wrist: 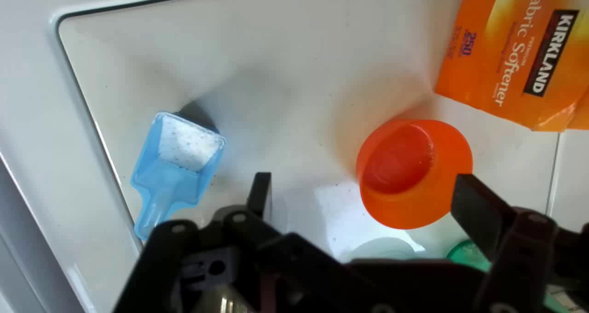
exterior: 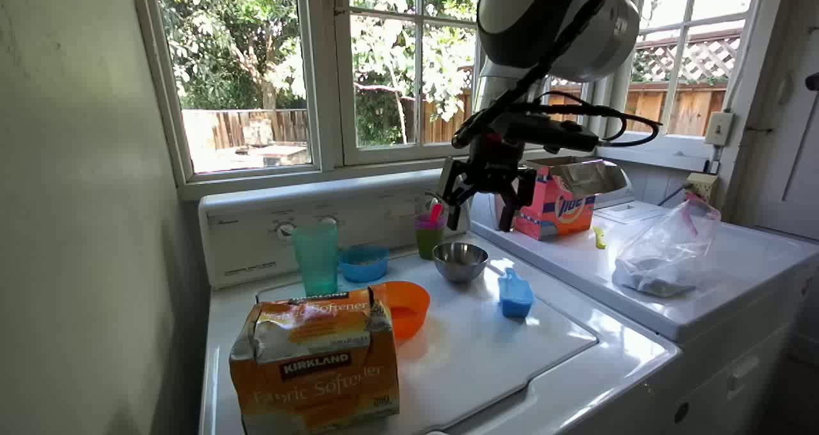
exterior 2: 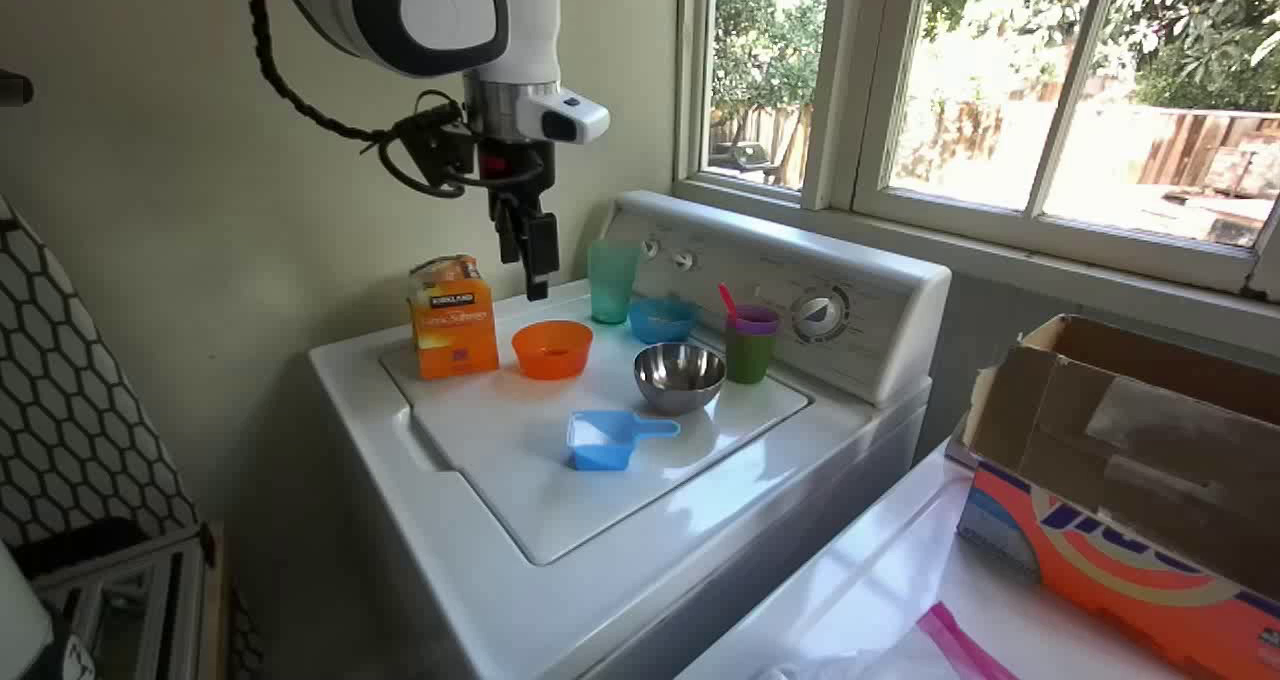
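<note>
My gripper (exterior: 479, 220) is open and empty, held in the air above the white washer lid; it also shows in an exterior view (exterior 2: 528, 272). In the wrist view its spread fingers (wrist: 363, 186) frame bare lid and part of an orange bowl (wrist: 414, 198), well below them. A blue scoop (wrist: 179, 156) with white powder inside lies on the lid, its handle toward the steel bowl (exterior 2: 680, 380). A green cup with purple rim (exterior 2: 750, 345) holds a pink utensil. A teal tumbler (exterior: 317, 259) and a blue bowl (exterior: 363, 265) stand near the control panel.
An orange Kirkland fabric softener box (exterior 2: 455, 330) stands at the lid's wall end. On the adjacent white machine are an open Tide box (exterior: 553, 205), a small yellow item (exterior: 599, 237) and a clear plastic bag (exterior: 668, 249). The washer's control panel (exterior 2: 770, 280) rises along the back.
</note>
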You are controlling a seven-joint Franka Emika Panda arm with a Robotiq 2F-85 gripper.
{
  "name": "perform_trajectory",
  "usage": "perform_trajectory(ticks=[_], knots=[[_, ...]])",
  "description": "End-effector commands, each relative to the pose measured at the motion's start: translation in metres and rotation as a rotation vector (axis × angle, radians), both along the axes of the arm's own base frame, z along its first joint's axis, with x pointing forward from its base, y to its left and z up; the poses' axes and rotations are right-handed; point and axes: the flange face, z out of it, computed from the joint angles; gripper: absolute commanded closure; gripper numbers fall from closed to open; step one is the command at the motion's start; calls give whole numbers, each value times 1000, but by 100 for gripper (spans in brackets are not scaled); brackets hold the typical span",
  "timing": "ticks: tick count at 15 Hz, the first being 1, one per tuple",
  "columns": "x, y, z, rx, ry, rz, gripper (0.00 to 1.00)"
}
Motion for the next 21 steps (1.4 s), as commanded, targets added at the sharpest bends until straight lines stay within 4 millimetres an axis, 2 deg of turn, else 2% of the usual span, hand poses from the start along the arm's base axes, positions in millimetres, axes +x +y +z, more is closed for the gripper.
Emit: perform_trajectory(ticks=[1, 20, 21], knots=[[0, 0, 0, 0, 1, 0, 0], [0, 0, 0, 0, 1, 0, 0], [8, 0, 1, -3, -14, -23, 0]])
